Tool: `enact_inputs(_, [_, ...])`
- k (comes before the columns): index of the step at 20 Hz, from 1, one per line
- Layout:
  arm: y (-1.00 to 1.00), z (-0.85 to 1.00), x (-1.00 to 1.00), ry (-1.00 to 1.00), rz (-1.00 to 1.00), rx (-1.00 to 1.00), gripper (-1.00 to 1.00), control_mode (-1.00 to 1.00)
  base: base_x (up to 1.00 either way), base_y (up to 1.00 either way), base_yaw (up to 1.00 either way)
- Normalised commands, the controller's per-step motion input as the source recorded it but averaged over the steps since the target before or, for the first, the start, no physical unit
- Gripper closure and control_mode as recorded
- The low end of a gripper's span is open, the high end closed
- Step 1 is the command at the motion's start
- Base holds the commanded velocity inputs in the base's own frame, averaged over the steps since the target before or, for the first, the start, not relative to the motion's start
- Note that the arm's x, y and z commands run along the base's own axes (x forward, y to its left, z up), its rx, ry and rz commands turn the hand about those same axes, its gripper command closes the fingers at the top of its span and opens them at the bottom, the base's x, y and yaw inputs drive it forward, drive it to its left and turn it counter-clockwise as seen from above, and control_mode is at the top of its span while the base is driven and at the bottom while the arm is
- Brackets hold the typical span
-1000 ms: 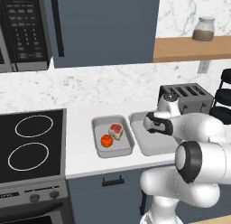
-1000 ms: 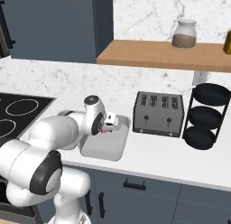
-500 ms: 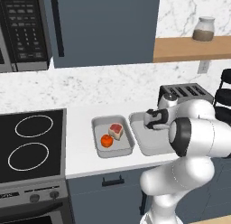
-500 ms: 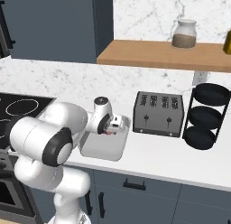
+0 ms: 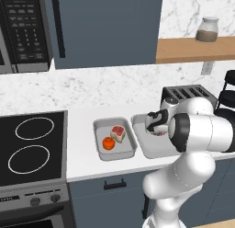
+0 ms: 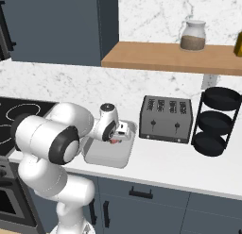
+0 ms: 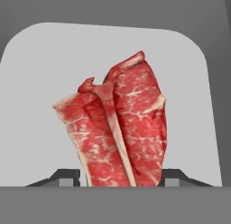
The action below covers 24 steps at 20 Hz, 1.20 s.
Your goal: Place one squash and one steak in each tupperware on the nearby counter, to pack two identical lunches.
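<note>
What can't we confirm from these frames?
- Second squash: left base view shows one squash in the left tupperware; the arm covers much of the right tupperware.
- Gripper contact: the steak hides the pads in the hand view.
- Steak height above the floor: not readable; right base view blocked by the wrist.

No writing, label, brand, number or sign can be read anywhere.
</note>
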Motion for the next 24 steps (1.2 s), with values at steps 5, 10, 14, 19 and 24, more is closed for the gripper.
enact_inputs(5, [0.0, 0.07, 0.0, 0.0, 0.0, 0.0, -1.0, -1.0, 0.0, 0.0, 0.0])
enact_inputs(10, [0.04, 0.29, -0.12, 0.0, 0.0, -0.02, -1.0, -1.0, 0.0, 0.0, 0.0])
enact_inputs(14, [0.16, 0.65, -0.81, -0.02, 0.0, -0.08, -1.0, -1.0, 0.0, 0.0, 0.0])
enact_inputs(19, [0.53, 0.4, -1.0, 0.0, 0.0, -0.09, -1.0, -1.0, 0.0, 0.0, 0.0])
enact_inputs(24, [0.39, 0.69, -1.0, 0.01, -0.05, 0.0, -1.0, -1.0, 0.0, 0.0, 0.0])
